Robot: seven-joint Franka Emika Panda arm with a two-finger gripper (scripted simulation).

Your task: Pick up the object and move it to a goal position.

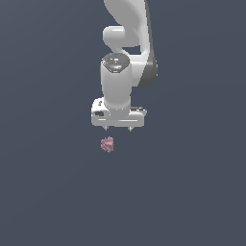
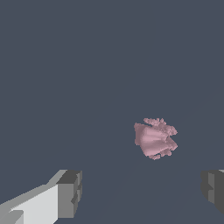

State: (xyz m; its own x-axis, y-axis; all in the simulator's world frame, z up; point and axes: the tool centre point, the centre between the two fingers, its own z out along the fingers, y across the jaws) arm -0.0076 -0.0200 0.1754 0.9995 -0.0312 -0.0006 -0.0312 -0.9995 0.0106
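Note:
The object (image 1: 107, 144) is a tiny dusty-pink, lumpy item lying on the dark grey surface. In the exterior view it sits just below the white gripper (image 1: 118, 129) and slightly toward that view's left. The gripper is open, its two short fingertips spread wide and holding nothing. In the wrist view the object (image 2: 155, 138) shows apart from the two grey finger pads (image 2: 70, 194), ahead of the gap between them and nearer one pad. The gripper (image 2: 142, 189) does not touch it.
The white arm (image 1: 129, 43) rises from the gripper toward the top of the exterior view. A uniform dark grey surface (image 1: 48, 192) fills both views; no other objects or edges show.

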